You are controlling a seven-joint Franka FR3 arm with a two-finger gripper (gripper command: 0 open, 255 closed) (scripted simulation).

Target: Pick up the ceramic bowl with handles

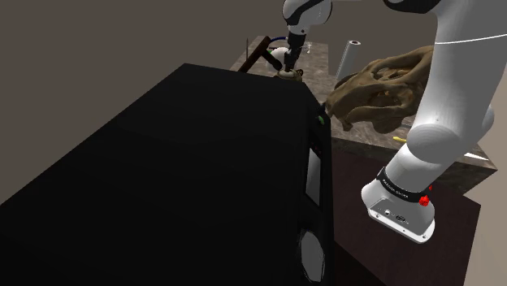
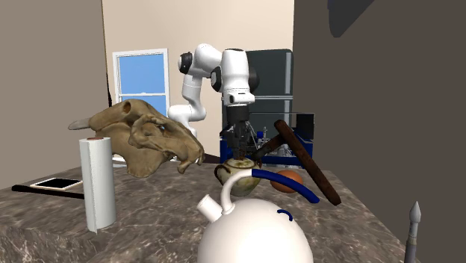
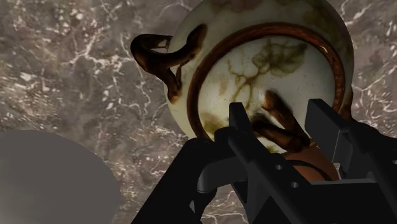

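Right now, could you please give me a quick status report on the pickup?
Pincer open, straddling one handle of the bowl. Bowl upright on the counter. Blue tube and brown stick close beside it.

White arm (image 1: 455,73) stretched far forward, wrist bent down; claw (image 3: 280,118) pointing downward, fingers (image 3: 240,124) standing apart.

Cream bowl (image 3: 254,70), brown-rimmed and brown-veined; marbled grey counter (image 3: 63,63).

Beige wall (image 2: 194,30) upper centre of second exterior view; white-framed window (image 2: 140,75), blue panes, at its left. Grey-brown wall (image 2: 373,67) at right. Dark veined marble countertop (image 2: 149,217) across lower frame. Shoulder view: large black cabinet (image 1: 162,187) centre-left, brown wall (image 1: 97,41) upper left.
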